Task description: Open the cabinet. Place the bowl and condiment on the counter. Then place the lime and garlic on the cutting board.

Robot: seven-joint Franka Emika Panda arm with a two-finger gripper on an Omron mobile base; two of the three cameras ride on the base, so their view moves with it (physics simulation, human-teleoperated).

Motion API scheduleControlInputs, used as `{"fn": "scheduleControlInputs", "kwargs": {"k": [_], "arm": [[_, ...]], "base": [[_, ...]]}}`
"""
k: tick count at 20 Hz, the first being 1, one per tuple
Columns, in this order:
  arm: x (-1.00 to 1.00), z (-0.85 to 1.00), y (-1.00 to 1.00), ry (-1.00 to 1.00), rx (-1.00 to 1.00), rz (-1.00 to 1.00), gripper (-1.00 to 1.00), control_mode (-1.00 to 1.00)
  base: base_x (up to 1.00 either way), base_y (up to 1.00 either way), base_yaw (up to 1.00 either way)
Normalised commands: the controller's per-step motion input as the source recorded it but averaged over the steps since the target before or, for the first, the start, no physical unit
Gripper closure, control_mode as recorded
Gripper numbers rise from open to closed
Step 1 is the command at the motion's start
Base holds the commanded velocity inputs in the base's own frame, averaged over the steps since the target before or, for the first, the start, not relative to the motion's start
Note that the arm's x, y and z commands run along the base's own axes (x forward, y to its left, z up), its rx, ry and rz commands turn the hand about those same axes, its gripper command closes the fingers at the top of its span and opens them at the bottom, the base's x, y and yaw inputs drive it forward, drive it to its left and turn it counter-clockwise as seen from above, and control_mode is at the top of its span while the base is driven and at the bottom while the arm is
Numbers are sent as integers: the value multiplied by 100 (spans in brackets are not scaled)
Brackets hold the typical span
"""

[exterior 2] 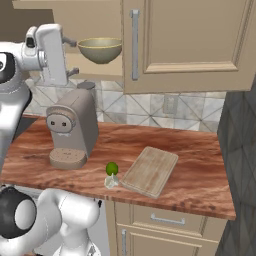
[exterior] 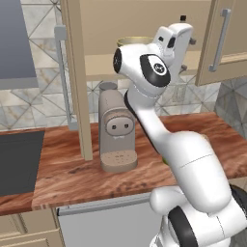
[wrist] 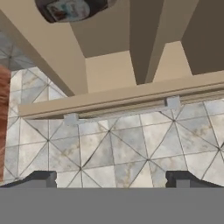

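With the cabinet [exterior: 77, 72] door swung open, step in hand is fetching the condiment [exterior 2: 100, 50] from its shelf: gripper [exterior 2: 70, 57] short of it, jaws apart and empty, next needing to reach in and close around it

A: Which items are only partly visible?
B: The bowl [exterior: 134, 41] sits largely behind the arm in the left base view; the garlic [exterior 2: 111, 182], below the lime [exterior 2: 112, 168], is too small to make out.
A: And cropped?
B: The cabinet [exterior 2: 195, 45] runs past the top edge.
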Motion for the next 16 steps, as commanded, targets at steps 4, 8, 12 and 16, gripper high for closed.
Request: {"fn": "scheduleControlInputs", "kwargs": {"k": [4, 8, 12, 16], "arm": [[21, 0, -2, 3, 0, -2, -100, -100], [11, 0, -11, 0, 0, -2, -100, -100], [17, 0, -13, 0, 0, -3, -100, -100], [24, 0, -13, 0, 0, -3, -100, -100]], "base": [[0, 0, 0], [0, 0, 0], [0, 0, 0], [0, 0, 0]]}}
